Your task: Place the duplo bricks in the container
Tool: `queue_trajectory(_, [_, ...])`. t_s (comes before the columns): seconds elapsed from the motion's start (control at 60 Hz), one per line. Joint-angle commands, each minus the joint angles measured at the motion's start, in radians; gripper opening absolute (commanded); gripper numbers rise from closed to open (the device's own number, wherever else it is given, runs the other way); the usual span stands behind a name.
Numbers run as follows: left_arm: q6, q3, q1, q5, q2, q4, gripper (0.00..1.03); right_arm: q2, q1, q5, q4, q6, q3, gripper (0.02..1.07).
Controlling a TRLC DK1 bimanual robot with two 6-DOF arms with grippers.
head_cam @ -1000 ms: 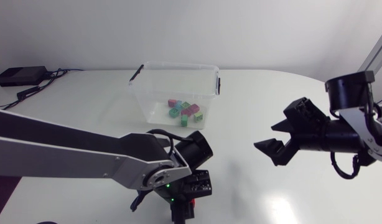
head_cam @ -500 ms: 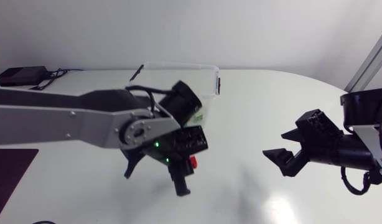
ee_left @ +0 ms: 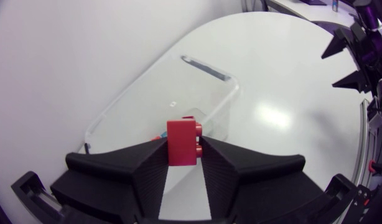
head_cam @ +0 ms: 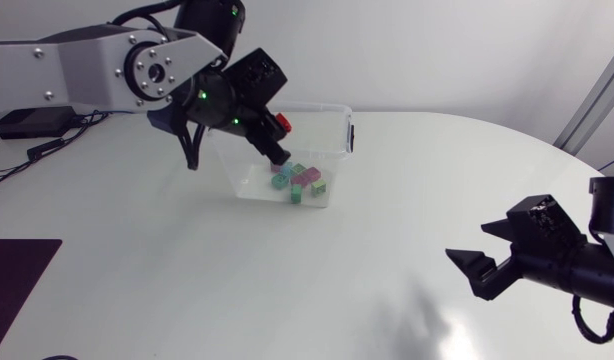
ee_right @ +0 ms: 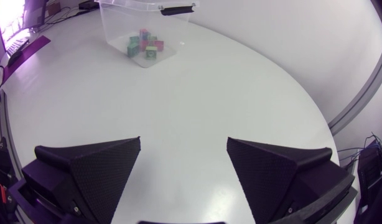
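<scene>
Left gripper (ee_left: 183, 154): closed on the red brick (ee_left: 181, 140), one finger on each flat side. The brick's upper part and side studs stick out past the fingertips.
Brick position: held in the air above the container (head_cam: 230, 168). In the head view it sits near the far rim. In the left wrist view the box opening lies ahead of and below it.
Container contents: a small heap of bricks (head_cam: 298, 180) in green, pink and teal lies on the floor towards the near wall.
Right gripper (head_cam: 468, 241): spread wide with nothing between the fingers. It is low over the table (head_cam: 137, 250) at the near right, well apart from the box.
Step, as I judge it: carry done, release pending.
Risk, drop height: the brick looks high above the floor. Let go from here, it may bounce off the heap and hop over a wall.
Risk, aim: it hangs close to the rim line, so a release slightly off would strike the edge and tip outward.
Risk, descent: the broad fingers could catch the rim or a black clip (head_cam: 350, 134) and shove the light box.
Risk, grip: only the brick's lower part is pinched, so a jolt could twist it loose early.
Edges: thin clear walls are hard to judge, and there are clips at both short ends.
Open room: the opening is wide. Bare table surrounds the box and the other arm is far off.
</scene>
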Motion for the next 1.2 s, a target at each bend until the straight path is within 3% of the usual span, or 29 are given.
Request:
queue_trajectory(0.0, [-0.028, 0.045, 0.033, -0.018, 0.043, 0.040, 0.34, -0.023, -0.011, 0.005, -0.015, 0.008, -0.019, 1.02])
queue_trajectory(0.2, [-0.043, 0.141, 0.101, -0.053, 0.157, 0.120, 0.38, -0.049, -0.008, 0.025, -0.038, 0.001, -0.011, 1.02])
queue_trajectory(0.25, [-0.048, 0.153, 0.110, -0.068, 0.184, 0.144, 0.44, -0.059, -0.002, 0.032, -0.043, 0.001, -0.011, 1.02])
queue_trajectory(0.3, [-0.054, 0.167, 0.122, -0.082, 0.220, 0.170, 0.58, -0.074, 0.003, 0.045, -0.046, 0.002, -0.013, 1.02])
queue_trajectory(0.383, [-0.072, 0.197, 0.144, -0.104, 0.273, 0.175, 0.99, -0.097, 0.006, 0.060, -0.049, 0.004, -0.013, 1.02])
queue_trajectory(0.4, [-0.074, 0.199, 0.147, -0.105, 0.278, 0.180, 1.00, -0.100, 0.007, 0.063, -0.052, 0.005, -0.013, 1.02])
queue_trajectory(0.533, [-0.094, 0.177, 0.164, -0.145, 0.269, 0.201, 0.99, -0.152, 0.013, 0.092, -0.049, 0.021, -0.018, 1.02])
queue_trajectory(0.833, [-0.107, -0.017, 0.181, -0.213, 0.017, 0.249, 0.99, -0.238, 0.024, 0.161, -0.017, 0.056, -0.036, 1.02])
queue_trajectory(1.183, [-0.118, -0.303, 0.213, -0.220, -0.317, 0.278, 0.99, -0.292, 0.013, 0.181, -0.043, 0.093, -0.044, 1.02])
